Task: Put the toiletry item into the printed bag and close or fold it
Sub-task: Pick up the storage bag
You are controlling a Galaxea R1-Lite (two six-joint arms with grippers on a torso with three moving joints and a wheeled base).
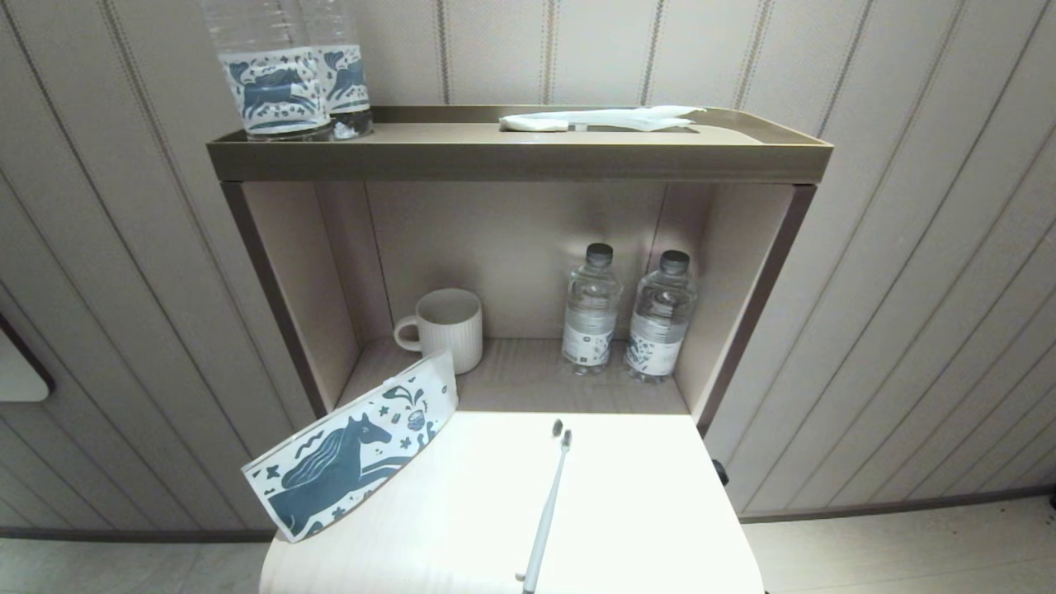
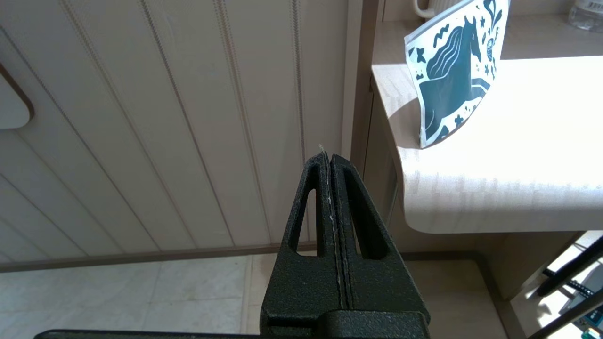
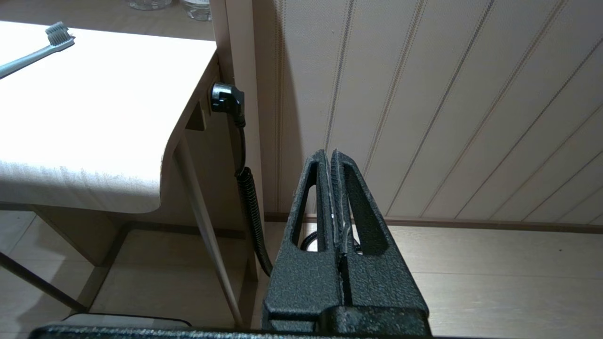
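A pale wooden shelf unit (image 1: 528, 161) with a brown-rimmed top tray is seen against the striped wall panels, and a light wooden tabletop (image 1: 643, 495) is joined to its front. On the top tray two clear bottles with blue horse labels (image 1: 285, 82) are placed at the left and a white wrapped packet (image 1: 602, 120) is laid at the right. In the open compartment a white ribbed mug (image 1: 445, 327) is set at the left and two small clear water bottles with dark caps (image 1: 631, 318) at the right. The long flat white pouch printed with a dark blue horse (image 1: 355, 458) is stood on its long edge at the left side of the tabletop, slightly bent, its long axis running from the front left corner toward the mug. The slim pale toothbrush with a grey bristle head (image 1: 547, 510) is laid flat near the middle of the tabletop, well apart from the pouch, its head pointed toward the shelf and its handle end at the front edge. The black left gripper (image 2: 328, 157) is held below and beside the left edge of the tabletop, its fingers pressed together on nothing. The black right gripper (image 3: 329, 154) is held low beside the right edge, its fingers also pressed together, with a black cable (image 3: 247, 188) near it.
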